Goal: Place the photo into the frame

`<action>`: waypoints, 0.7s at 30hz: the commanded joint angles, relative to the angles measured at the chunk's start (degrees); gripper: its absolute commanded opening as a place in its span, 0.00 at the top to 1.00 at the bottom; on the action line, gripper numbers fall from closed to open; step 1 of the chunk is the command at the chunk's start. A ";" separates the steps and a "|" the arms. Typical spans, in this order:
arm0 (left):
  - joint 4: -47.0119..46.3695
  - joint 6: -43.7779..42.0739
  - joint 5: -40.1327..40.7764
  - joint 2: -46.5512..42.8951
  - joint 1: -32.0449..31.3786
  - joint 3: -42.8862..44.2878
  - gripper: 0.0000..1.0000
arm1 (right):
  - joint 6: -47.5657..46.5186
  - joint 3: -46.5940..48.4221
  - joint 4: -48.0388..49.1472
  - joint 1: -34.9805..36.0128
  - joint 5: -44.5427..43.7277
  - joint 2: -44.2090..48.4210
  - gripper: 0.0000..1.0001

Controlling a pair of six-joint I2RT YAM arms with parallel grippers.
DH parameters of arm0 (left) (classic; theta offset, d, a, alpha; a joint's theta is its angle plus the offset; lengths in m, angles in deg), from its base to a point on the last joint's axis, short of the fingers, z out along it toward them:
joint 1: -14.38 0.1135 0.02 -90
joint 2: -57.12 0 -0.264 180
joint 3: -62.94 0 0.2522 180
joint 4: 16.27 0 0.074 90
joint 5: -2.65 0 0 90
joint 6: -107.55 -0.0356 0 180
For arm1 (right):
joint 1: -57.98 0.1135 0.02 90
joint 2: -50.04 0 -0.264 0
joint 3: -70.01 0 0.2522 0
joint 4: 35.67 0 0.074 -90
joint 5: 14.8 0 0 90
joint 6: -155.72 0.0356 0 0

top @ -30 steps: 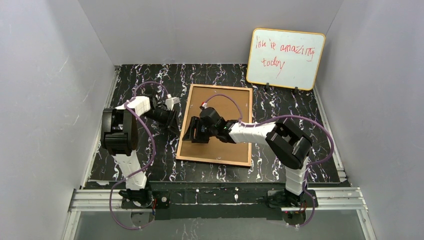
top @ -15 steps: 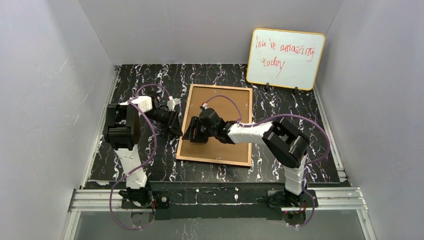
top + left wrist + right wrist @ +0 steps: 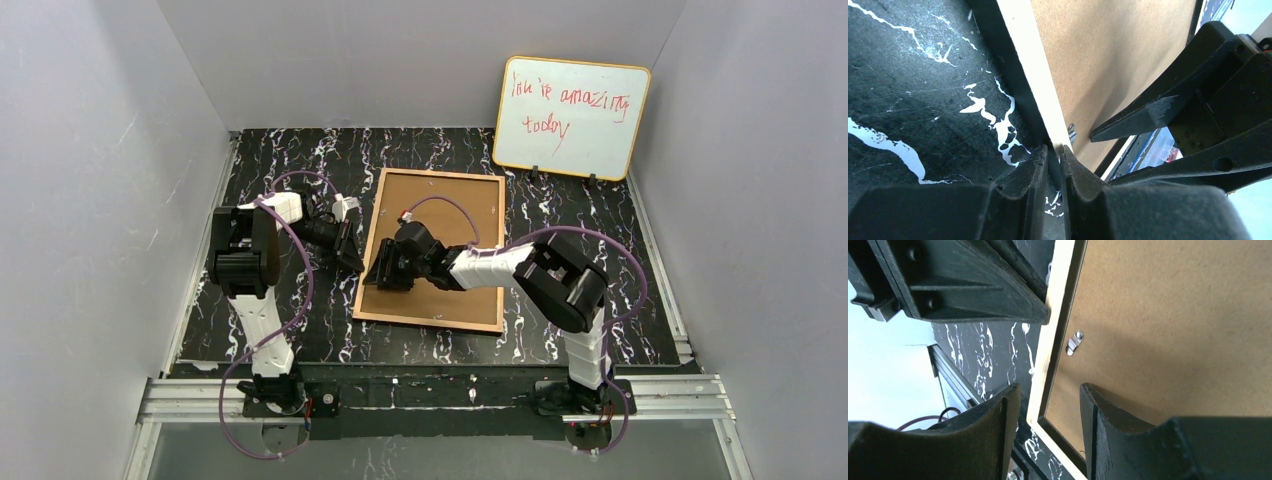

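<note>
Underneath everything, a black, white-veined desk (image 3: 280, 160) is seen, and a whiteboard (image 3: 570, 118) with red writing is propped against the wall at its far right corner. The frame (image 3: 430, 322) is laid face down in the middle of the desk, its tan wooden rails turned upward. A brown backing panel (image 3: 440, 205) is seated inside those rails.

Both arms are brought to the frame's left rail. The right gripper (image 3: 1049, 388) is held spread across that rail, with one finger placed over the desk and the other over the backing panel; whether either finger touches cannot be told. The left gripper (image 3: 1054, 150) is almost pressed together, and its fingertips are at the outer edge of the left rail. A small metal tab (image 3: 1074, 341) is fixed just inside the rail, between the two grippers.
</note>
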 commanded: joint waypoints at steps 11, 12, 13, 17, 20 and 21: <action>-1.05 -0.73 0.93 0.13 -0.55 -1.20 0.90 | -1.16 3.50 1.77 0.27 -2.60 -3.82 0.49; -1.14 -0.72 0.91 0.08 -0.61 -1.22 0.90 | -1.31 3.77 1.77 0.30 -2.85 -4.08 0.49; -1.19 -0.73 1.02 0.08 -0.57 -1.30 0.90 | -1.44 3.95 1.77 0.30 -3.10 -4.33 0.49; -1.37 -0.80 1.25 -0.12 -0.56 -1.62 0.90 | -2.19 4.82 1.46 0.28 -3.90 -4.93 0.49; -1.49 -1.00 1.39 -0.43 -0.57 -1.74 0.91 | -2.72 5.00 1.11 0.24 -4.92 -4.96 0.50; -1.51 -1.03 1.29 -0.54 -0.58 -1.80 0.91 | -2.86 5.00 1.07 0.30 -5.28 -4.98 0.51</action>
